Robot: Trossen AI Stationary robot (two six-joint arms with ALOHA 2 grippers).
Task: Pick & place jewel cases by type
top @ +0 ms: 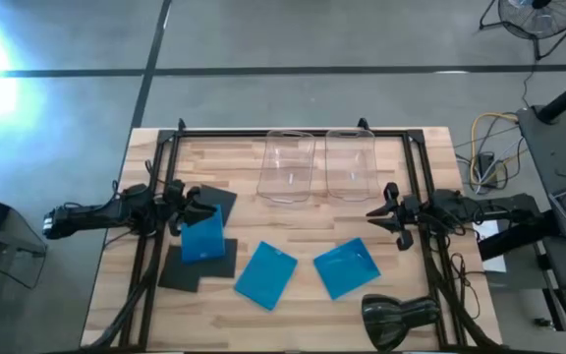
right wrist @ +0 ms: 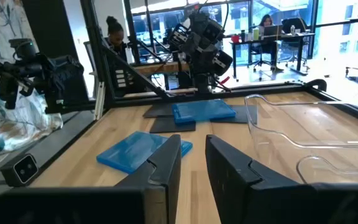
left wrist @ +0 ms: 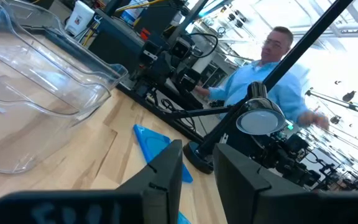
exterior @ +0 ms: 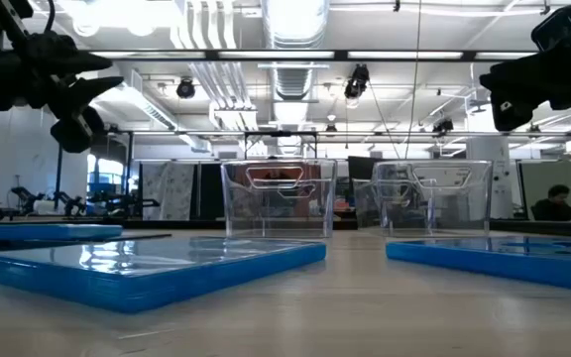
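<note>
Wooden surface (top: 293, 211) carries two clear bins (top: 288, 165) at the far side, three blue jewel cases (top: 265, 274) and dark ones (top: 197, 267) toward the near-left. Left tool (top: 197, 206) hovers high above the leftmost blue case (top: 202, 236), fingers slightly apart, holding nothing. Right tool (top: 381, 218) waits at the right edge, well apart from the cases, fingers slightly apart, empty.

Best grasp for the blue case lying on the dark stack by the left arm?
Judging by its pose, pinch the blue case at its edge overhanging the dark cases. It lies flat and thin, so bring the left gripper, which hovers high above it, down from above onto that raised edge.
</note>
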